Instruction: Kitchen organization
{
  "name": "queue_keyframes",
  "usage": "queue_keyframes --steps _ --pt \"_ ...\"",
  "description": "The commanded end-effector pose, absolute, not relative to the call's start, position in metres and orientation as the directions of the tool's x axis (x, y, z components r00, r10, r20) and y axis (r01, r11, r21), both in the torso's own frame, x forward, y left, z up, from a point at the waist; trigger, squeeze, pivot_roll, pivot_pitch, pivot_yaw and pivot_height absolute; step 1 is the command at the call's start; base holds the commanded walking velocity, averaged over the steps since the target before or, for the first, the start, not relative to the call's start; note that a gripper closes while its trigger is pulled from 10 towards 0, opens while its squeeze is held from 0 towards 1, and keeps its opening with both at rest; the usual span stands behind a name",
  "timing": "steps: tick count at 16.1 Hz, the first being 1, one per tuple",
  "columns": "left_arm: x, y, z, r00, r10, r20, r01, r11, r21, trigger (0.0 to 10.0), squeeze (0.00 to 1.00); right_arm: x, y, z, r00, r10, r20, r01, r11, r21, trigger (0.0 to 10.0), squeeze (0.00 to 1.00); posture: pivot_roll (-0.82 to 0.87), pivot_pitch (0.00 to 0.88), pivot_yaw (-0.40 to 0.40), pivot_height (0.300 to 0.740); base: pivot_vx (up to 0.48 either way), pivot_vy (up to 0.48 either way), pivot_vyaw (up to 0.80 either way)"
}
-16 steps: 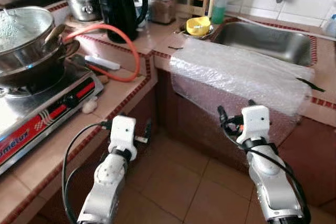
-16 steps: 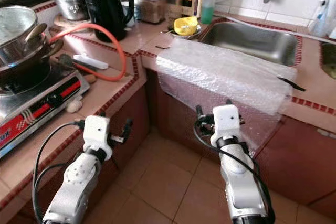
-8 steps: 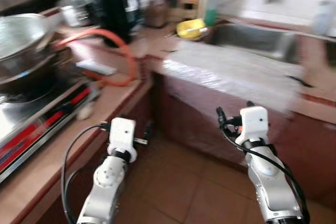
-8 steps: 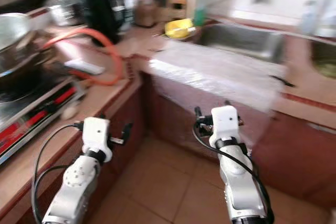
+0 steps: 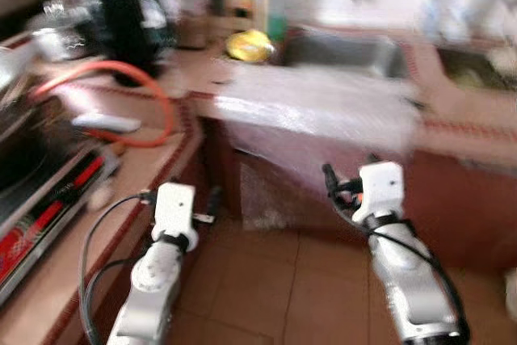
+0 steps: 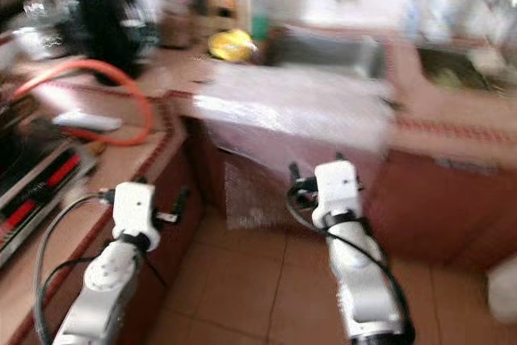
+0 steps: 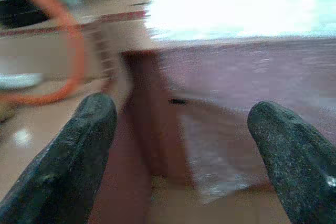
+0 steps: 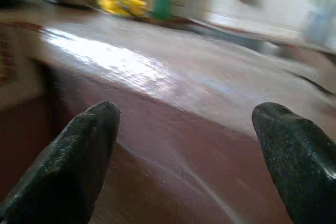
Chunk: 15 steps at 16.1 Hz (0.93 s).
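Nothing looks organized yet: both the left gripper (image 7: 181, 145) and right gripper (image 8: 184, 150) hang with fingers released and empty, near the bubble-wrap-draped counter (image 5: 323, 107).

Everything I saw was blurred. The sink (image 5: 343, 48) sat in the tiled counter (image 5: 477, 131), and a sheet of bubble wrap (image 5: 315, 107) lay along its near edge, hanging down over the cabinet front. Just left of the sink was a yellow bowl (image 5: 249, 44). Farther left stood a black kettle (image 5: 129, 34), with an orange hose (image 5: 157, 90) looping before it. Below the sink was brown floor (image 5: 283, 296).
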<state>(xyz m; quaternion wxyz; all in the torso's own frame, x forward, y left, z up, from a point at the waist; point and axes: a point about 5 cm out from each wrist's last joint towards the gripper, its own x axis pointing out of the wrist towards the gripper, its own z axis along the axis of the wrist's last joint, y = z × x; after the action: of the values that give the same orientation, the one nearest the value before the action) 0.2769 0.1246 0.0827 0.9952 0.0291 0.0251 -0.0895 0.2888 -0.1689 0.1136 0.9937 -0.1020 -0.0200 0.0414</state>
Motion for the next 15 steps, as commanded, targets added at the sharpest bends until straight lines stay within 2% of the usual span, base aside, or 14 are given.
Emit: queue_keyframes --steps 1,9,13,15 --pt "0.278 0.125 0.087 0.983 -0.181 -0.036 0.183 0.981 0.07 10.0 0.0 0.291 -0.169 0.119 0.995 0.087 0.052 -0.075 0.978 -0.197 10.0 0.0 -0.25 0.019 0.08 0.74 0.0 0.0 -0.8" --pt "0.28 0.129 0.093 0.986 -0.165 -0.016 0.165 0.984 0.072 10.0 0.0 0.29 -0.17 0.121 0.995 0.081 0.061 -0.068 0.979 -0.193 10.0 0.0 -0.25 0.022 0.084 0.74 0.0 0.0 -0.76" --pt "0.282 0.134 0.098 0.993 -0.117 0.003 0.116 0.991 0.063 10.0 0.0 0.289 -0.166 0.123 0.99 0.119 0.075 -0.099 0.968 -0.228 10.0 0.0 -0.25 0.021 0.08 0.74 0.0 0.0 0.0" --pt "0.283 0.149 0.098 1.0 0.013 0.018 -0.015 0.992 0.125 10.0 0.0 0.29 -0.164 0.124 0.988 0.132 0.078 -0.112 0.968 -0.224 10.0 0.0 -0.24 0.02 0.074 0.74 0.0 0.0 0.0"
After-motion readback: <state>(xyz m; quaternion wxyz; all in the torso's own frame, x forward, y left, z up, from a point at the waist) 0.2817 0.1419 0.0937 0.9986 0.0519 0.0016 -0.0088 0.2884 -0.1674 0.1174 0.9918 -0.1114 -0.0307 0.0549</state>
